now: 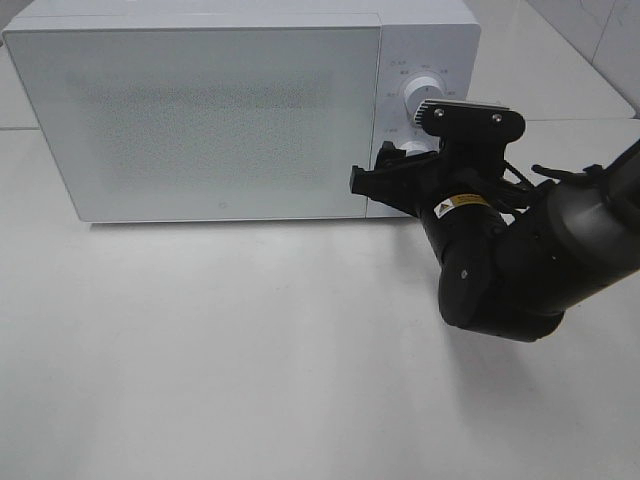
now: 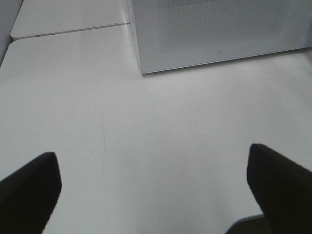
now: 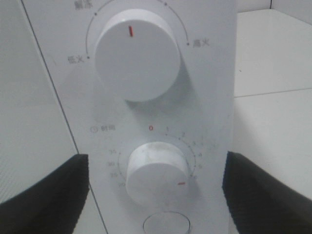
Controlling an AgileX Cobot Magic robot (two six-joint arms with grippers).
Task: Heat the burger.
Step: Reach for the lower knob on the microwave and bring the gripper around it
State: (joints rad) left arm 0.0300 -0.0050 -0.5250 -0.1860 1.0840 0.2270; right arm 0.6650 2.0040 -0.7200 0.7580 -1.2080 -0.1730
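The right pincer [image 3: 156, 192] is wide open and holds nothing. Its black fingers [image 3: 44, 190] flank the small round white timer knob [image 3: 157, 174] without touching it. Past that knob is the larger white power knob [image 3: 138, 61] on the boxy white microwave [image 1: 200, 110]. The left pincer [image 2: 153, 190] gapes empty over the white tabletop [image 2: 146, 122]. The burger is out of sight in every view.

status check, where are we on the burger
Left gripper open over the table. Right gripper open, flanking the timer knob on the microwave, pointer off zero. Burger not in view, door shut. No obstruction seen.
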